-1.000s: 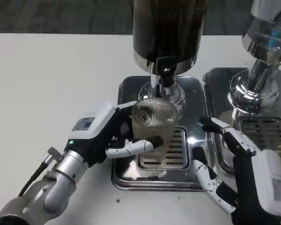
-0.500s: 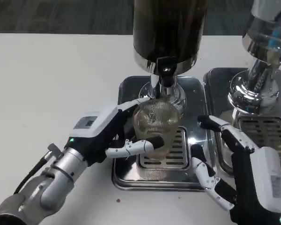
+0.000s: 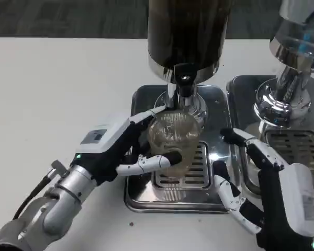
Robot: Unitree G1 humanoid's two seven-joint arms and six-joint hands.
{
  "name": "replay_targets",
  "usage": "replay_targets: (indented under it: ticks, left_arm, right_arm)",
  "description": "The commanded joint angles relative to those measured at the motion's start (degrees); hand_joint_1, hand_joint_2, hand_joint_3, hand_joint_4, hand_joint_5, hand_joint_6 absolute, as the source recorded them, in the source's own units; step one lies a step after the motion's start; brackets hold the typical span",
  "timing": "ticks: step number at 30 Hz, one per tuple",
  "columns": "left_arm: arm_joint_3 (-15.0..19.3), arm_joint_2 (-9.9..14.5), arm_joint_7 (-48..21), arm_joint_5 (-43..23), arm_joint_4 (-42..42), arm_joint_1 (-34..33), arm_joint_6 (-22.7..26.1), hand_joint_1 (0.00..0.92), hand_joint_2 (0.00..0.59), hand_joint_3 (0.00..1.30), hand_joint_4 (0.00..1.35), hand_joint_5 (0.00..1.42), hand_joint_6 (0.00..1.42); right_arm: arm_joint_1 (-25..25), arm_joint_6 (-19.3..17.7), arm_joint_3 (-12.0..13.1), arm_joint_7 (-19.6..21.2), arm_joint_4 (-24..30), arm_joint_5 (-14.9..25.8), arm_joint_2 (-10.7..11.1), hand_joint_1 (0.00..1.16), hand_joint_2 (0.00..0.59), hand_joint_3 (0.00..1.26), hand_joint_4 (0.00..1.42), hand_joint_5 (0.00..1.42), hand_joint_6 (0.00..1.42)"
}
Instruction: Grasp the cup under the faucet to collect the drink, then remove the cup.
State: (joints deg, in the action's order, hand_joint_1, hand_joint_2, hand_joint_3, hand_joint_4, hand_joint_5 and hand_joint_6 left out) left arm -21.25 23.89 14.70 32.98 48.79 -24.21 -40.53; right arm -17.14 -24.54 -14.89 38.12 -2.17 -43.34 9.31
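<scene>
A clear ribbed cup (image 3: 172, 137) stands upright on the drip grate (image 3: 191, 172), just under the black faucet (image 3: 184, 78) of the dark drink dispenser (image 3: 188, 31). My left hand (image 3: 120, 149) is letting go of the cup at its left, with fingers opening round it. My right hand (image 3: 261, 193) hangs at the tray's right edge with fingers spread, holding nothing and apart from the cup. The cup's contents are hard to make out.
The steel drip tray (image 3: 146, 196) sits in the table's middle. A second chrome dispenser (image 3: 288, 89) with its own tray (image 3: 298, 151) stands at the right. White table surface (image 3: 57, 89) spreads to the left.
My left hand has opened its fingers round the cup, which has stayed about where it was. The right hand has barely shifted.
</scene>
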Motion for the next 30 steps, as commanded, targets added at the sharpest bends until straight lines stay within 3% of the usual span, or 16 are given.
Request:
replay_targets:
  ticks: [1,13,17,22,24,28,30]
  left_arm:
    - [2.1,2.0,-1.6,-2.2,-3.0,2.4,-0.6,0.028,0.087,0.18,0.18,0.32,0.25]
    - [10.2,5.3,-3.2,-8.2,-13.2,9.1,-1.8,0.021,0.086,0.17,0.17,0.31,0.25]
    - [14.4,6.5,-7.9,-16.3,-17.8,11.2,-4.3,0.0,0.11,0.21,0.23,0.32,0.28]
    - [18.2,6.6,-21.0,-33.6,-21.9,10.0,-5.4,0.0,0.126,0.25,0.26,0.27,0.18]
    - [19.2,6.6,-29.5,-43.0,-23.4,8.1,-2.7,0.0,0.127,0.25,0.27,0.26,0.18]
    - [21.2,6.2,-43.1,-54.8,-25.0,5.4,3.9,0.0,0.132,0.28,0.3,0.28,0.18]
    - [22.2,6.3,-49.7,-60.1,-26.3,4.0,9.5,0.0,0.133,0.3,0.3,0.28,0.18]
  right_arm:
    - [0.5,0.0,-0.1,-0.2,-0.9,0.6,-0.2,0.44,0.42,0.36,0.39,0.36,0.41]
    - [2.4,-0.9,-0.2,0.1,-3.0,1.2,0.1,0.44,0.42,0.36,0.39,0.36,0.41]
    - [2.8,-1.1,-0.2,0.3,-3.5,1.5,0.2,0.44,0.42,0.36,0.39,0.36,0.41]
    - [3.6,-1.5,-0.1,0.5,-4.4,1.7,0.1,0.44,0.42,0.36,0.39,0.36,0.4]
    - [3.9,-1.7,-0.1,0.6,-4.8,1.7,0.0,0.44,0.42,0.37,0.39,0.36,0.39]
    - [4.4,-1.9,0.0,0.7,-5.3,1.9,0.0,0.44,0.42,0.37,0.39,0.36,0.39]
    - [4.5,-1.9,0.1,0.6,-5.6,2.1,-0.1,0.44,0.42,0.37,0.39,0.36,0.39]
